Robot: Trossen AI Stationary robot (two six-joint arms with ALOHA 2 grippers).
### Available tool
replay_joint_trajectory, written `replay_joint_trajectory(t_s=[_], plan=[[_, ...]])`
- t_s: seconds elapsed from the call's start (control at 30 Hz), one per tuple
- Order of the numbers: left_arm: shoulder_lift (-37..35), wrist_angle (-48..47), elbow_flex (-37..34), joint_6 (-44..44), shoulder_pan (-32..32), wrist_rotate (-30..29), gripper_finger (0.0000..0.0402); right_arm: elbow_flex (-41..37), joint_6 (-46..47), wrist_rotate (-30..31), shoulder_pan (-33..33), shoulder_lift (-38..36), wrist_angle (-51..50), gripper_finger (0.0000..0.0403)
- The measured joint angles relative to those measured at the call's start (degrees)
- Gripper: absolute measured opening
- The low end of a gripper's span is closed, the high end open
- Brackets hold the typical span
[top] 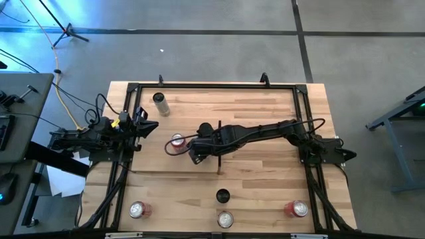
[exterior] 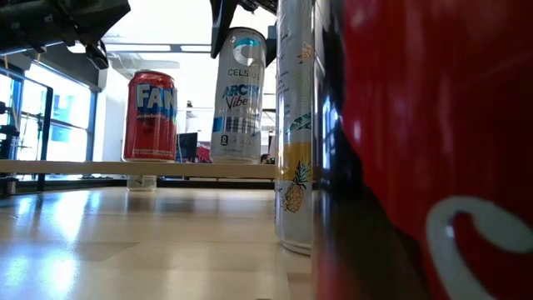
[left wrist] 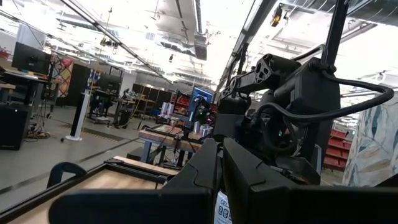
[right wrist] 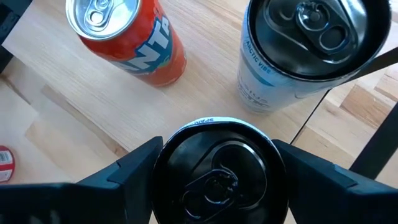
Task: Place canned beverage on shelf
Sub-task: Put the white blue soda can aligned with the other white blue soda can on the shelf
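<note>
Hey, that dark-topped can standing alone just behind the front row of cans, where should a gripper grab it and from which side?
Grip the dark-topped can around its round side wall, just under the rim, coming straight down from above. It stands upright with bare tabletop around it, so fingers can likely straddle it.

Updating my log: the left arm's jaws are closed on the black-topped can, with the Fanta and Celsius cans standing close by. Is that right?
Not quite. It is the right gripper, not the left, whose jaws are closed on the black-topped can, as the right wrist view shows. The Fanta can and Celsius can do stand close by. The left gripper waits at the table's left edge.
</note>
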Motion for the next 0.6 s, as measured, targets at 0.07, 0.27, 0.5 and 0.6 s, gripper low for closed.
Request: replay_joint_trajectory(t_s=[0.07,0.27,0.5,0.6], plan=[[0.0,0.0,0.0,0.0,0.0,0.0,0.0007,0.0,-0.1,0.0,0.0,0.0,-0.1,0.0275],[0.0,0.0,0.0,0.0,0.0,0.0,0.0007,0.0,-0.1,0.1,0.0,0.0,-0.8,0.0277],[0.0,0.0,0.0,0.0,0.0,0.0,0.0007,0.0,-1.8,1.1,0.9,0.0,-0.9,0.0309],[0.0,0.0,0.0,0.0,0.0,0.0,0.0007,0.0,-1.5,2.2,1.3,0.0,-1.5,0.0331]])
